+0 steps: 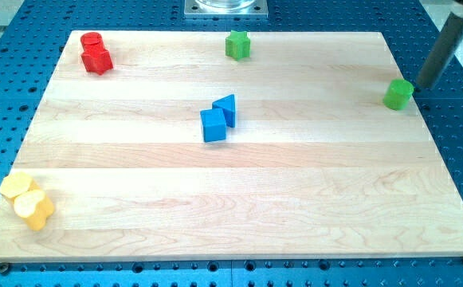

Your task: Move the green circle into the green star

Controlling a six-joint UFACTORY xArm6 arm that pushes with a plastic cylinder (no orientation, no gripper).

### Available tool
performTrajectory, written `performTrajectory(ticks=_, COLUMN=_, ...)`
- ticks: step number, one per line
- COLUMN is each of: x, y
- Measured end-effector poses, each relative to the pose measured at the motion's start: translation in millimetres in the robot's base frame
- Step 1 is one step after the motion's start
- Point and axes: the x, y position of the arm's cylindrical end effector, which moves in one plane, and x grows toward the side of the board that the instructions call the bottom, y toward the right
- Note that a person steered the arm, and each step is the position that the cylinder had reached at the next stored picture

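The green circle (398, 93) sits near the board's right edge, in the upper right of the view. The green star (237, 45) sits at the board's top edge, near the middle. My rod comes down from the view's top right corner, and my tip (422, 86) is just to the right of the green circle, close to it or touching it, over the board's right edge.
A red circle (92, 40) and a red star (98, 60) touch at the top left. A blue cube (213, 125) and a blue triangle (226, 108) touch in the middle. Two yellow blocks (27, 199) lie at the bottom left. The wooden board (295, 199) lies on a blue perforated table.
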Motion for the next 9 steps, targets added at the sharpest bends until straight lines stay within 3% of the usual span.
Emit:
performTrajectory(ticks=1, x=15, y=-30)
performTrajectory(ticks=2, x=-7, y=-97)
performTrajectory(ticks=4, x=34, y=-101)
performTrajectory(ticks=7, x=-66, y=-271)
performTrajectory(ticks=8, x=-32, y=-292)
performTrajectory(ticks=9, x=-42, y=-317)
